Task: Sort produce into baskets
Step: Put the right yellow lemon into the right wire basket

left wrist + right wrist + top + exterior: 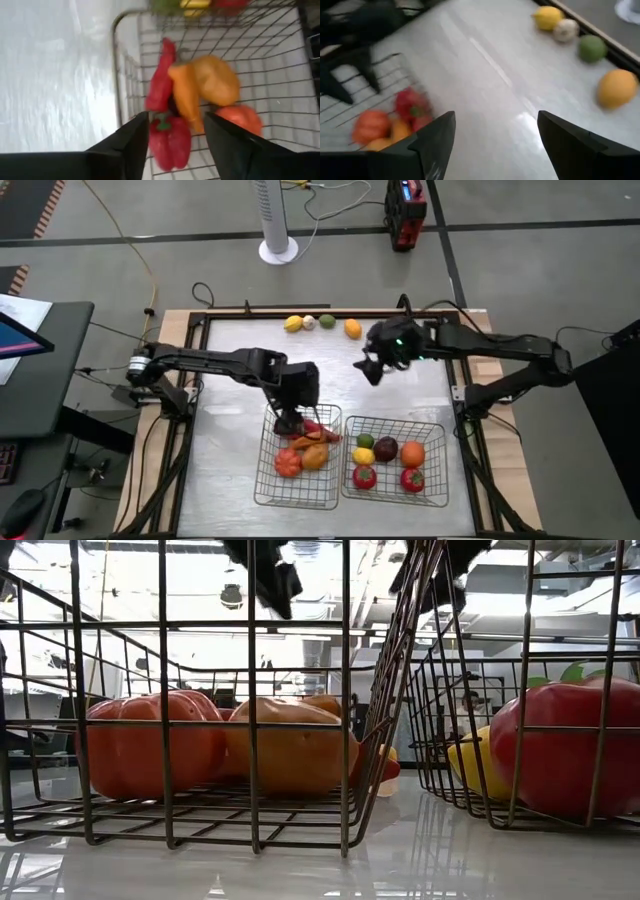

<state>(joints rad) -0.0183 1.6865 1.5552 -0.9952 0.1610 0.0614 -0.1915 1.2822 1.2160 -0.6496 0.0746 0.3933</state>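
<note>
Wire baskets (250,720) stand on a glossy table (230,370) (grey floor around); both arms' fingers parted, empty.

Two dark, near-black jointed arms of rounded tubular segments. Silvery metal collar at left arm's (200,362) elbow. Small green light glowing on right arm's (500,345) wrist. Matte black, wedge-shaped fingers (125,142).
</note>
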